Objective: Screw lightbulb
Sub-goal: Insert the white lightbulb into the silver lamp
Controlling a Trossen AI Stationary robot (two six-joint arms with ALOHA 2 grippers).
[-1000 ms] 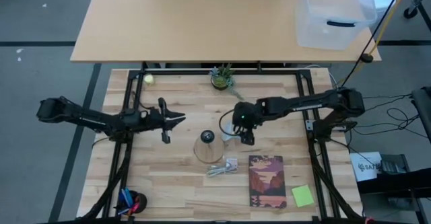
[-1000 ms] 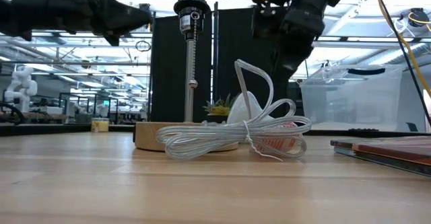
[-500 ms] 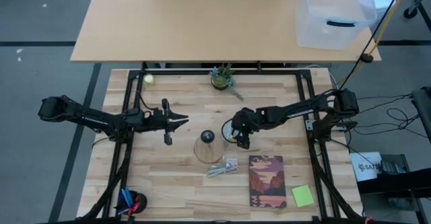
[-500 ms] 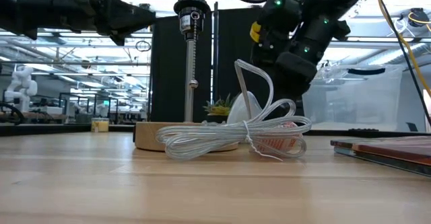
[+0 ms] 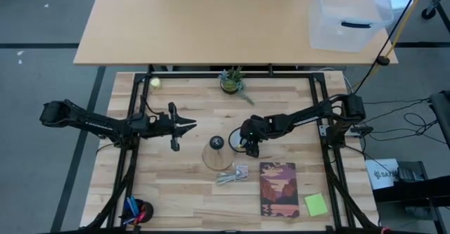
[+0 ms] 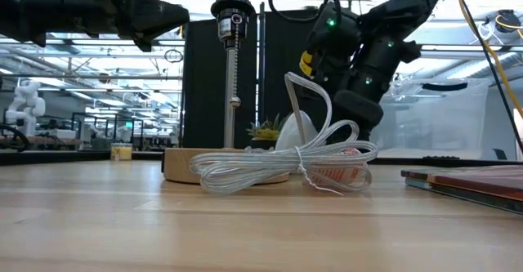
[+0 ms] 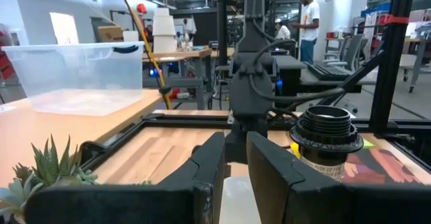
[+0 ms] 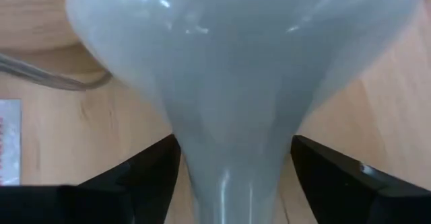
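Note:
The white lightbulb (image 5: 237, 143) lies on the wooden table just right of the lamp's round wooden base (image 5: 219, 159). The lamp's black socket (image 6: 233, 7) stands on a thin stem. The bulb fills the right wrist view (image 8: 236, 69). My right gripper (image 5: 245, 142) is low over the bulb and open, with one finger (image 8: 141, 167) on each side of the tapering neck. My left gripper (image 5: 188, 125) hovers left of the socket at socket height, open by a narrow gap and empty. My right gripper has its fingers on either side of the bulb's neck (image 8: 232, 157), coming from above at a slant. I cannot tell whether the fingers touch the neck. The bulb lies on the table.
A bundled white cord (image 5: 230, 176) lies in front of the lamp base. A book (image 5: 278, 188) and a yellow note (image 5: 316, 204) lie near the front right. A potted plant (image 5: 232, 81) and a small yellow-green ball (image 5: 155, 82) sit at the far edge. A pen cup (image 5: 137, 211) stands front left.
My right gripper has come down and moved a little toward the table's left and near edge, onto the bulb, so that its fingers now stand around the neck. The bulb has stayed where it lay. My left gripper has kept still.

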